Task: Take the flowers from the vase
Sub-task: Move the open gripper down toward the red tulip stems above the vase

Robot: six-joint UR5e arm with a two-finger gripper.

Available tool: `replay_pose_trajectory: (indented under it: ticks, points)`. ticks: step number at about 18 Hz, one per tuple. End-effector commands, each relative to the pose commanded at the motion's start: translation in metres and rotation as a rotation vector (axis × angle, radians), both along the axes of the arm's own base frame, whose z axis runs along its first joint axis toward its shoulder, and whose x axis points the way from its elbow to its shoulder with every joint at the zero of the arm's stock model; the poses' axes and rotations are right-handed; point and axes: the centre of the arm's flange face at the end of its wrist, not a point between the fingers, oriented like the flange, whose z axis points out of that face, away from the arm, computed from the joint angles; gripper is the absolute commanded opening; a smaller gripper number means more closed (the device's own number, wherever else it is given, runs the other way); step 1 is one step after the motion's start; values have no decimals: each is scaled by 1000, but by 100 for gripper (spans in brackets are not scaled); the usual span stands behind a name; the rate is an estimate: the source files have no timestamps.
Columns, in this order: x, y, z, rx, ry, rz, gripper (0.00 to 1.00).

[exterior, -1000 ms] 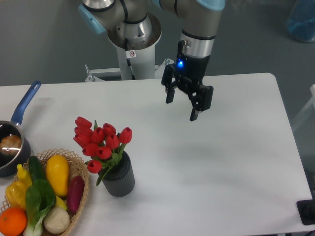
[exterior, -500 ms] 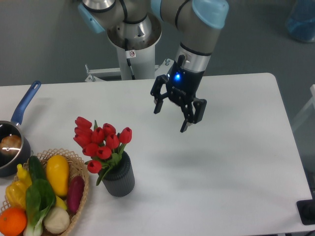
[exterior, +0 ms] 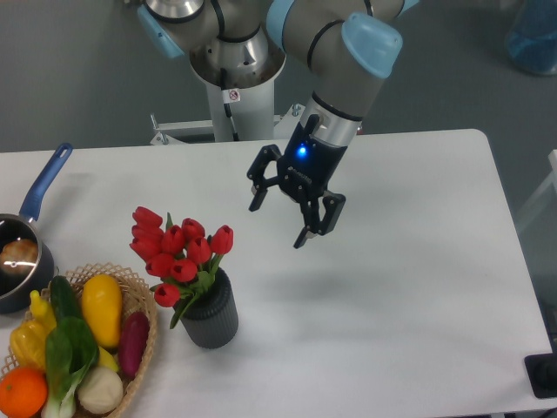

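Observation:
The flowers (exterior: 177, 251), a bunch of red tulip buds with green leaves, stand in the vase (exterior: 211, 313), a short dark grey ribbed cylinder at the front left of the white table. My gripper (exterior: 278, 221) hangs above the table, up and to the right of the buds and well apart from them. It is open, with nothing between its black fingers (exterior: 256, 197). A blue light glows on the gripper body.
A wicker basket (exterior: 144, 347) of vegetables and fruit sits at the front left corner, just left of the vase. A dark pot with a blue handle (exterior: 45, 180) stands at the left edge. The arm's base column (exterior: 233, 96) rises behind the table.
The gripper has moved left and lower, toward the flowers, staying open. The flowers and the vase have not moved.

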Motion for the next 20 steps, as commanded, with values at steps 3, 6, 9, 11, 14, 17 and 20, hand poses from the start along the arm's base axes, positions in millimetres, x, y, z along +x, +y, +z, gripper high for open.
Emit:
replay_pose_trajectory:
  ticks: [3, 6, 9, 11, 14, 17, 20]
  points:
    - [1, 13, -12, 55, -68, -21, 100]
    - [-1, 22, -18, 60, -80, -35, 100]
    - [-2, 24, -24, 61, -95, -38, 100]
    - [4, 31, -27, 58, -99, -55, 100]
    - [8, 40, -32, 58, -107, -73, 100]
    - [7, 49, -31, 89, -128, -87, 100]
    - [9, 64, -35, 113, -152, -111, 100]
